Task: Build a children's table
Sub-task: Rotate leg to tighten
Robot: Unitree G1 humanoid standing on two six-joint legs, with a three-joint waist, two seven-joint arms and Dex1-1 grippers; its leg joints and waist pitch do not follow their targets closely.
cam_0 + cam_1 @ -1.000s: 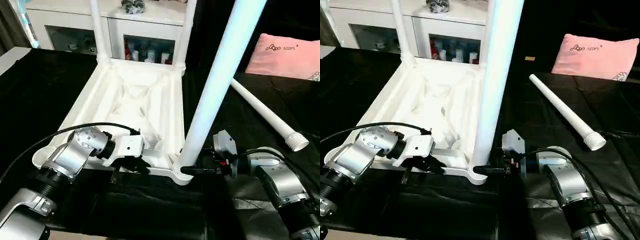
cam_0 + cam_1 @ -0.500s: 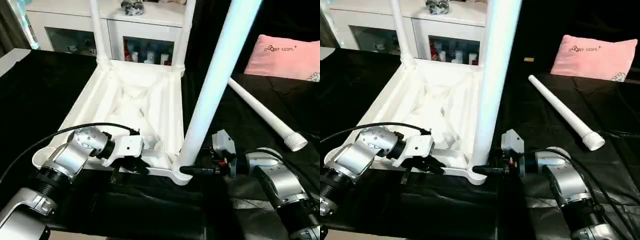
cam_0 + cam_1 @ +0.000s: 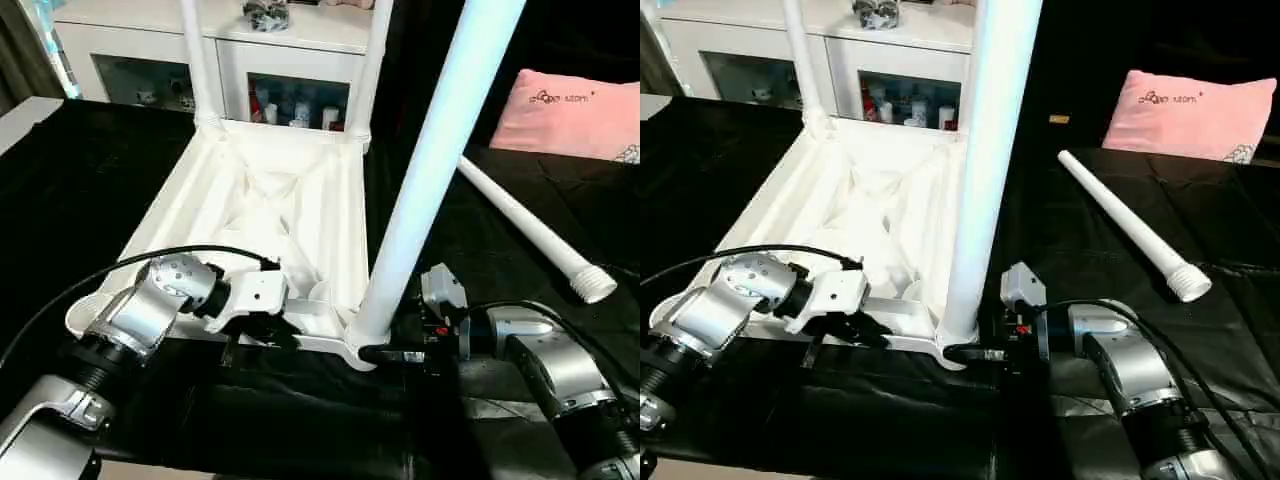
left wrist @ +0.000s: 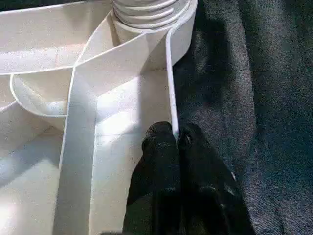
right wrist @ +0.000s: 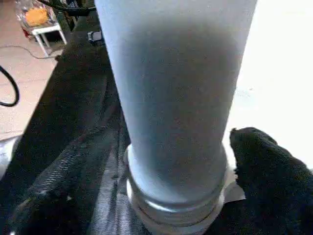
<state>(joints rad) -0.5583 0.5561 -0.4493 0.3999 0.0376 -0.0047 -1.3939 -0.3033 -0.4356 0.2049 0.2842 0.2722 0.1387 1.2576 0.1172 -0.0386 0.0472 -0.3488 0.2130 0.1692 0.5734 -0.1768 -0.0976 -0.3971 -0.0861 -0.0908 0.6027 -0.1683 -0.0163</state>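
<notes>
The white tabletop (image 3: 200, 195) lies upside down on the black cloth, ribbed side up. Two white legs (image 3: 195, 60) (image 3: 372, 70) stand in its far corner sockets. A third leg (image 3: 430, 160) rises, leaning right, from the near right socket. The fourth leg (image 3: 530, 235) lies loose on the cloth to the right. My left gripper (image 4: 175, 137) is shut on the tabletop's thin near rim (image 4: 170, 88), close to that socket. My right gripper (image 3: 385, 352) is open at the third leg's base (image 5: 171, 98), one finger (image 5: 264, 166) on each side of it.
A white glass-doored cabinet (image 3: 290, 60) stands right behind the tabletop. A pink cushion (image 3: 575, 100) lies at the back right. Black cloth (image 3: 1120, 300) covers the surface around the loose leg. A black cable (image 3: 120, 265) loops over my left forearm.
My right gripper's fingers have spread apart around the base of the near right leg, and the wrist has sunk slightly. My left gripper keeps its hold on the rim.
</notes>
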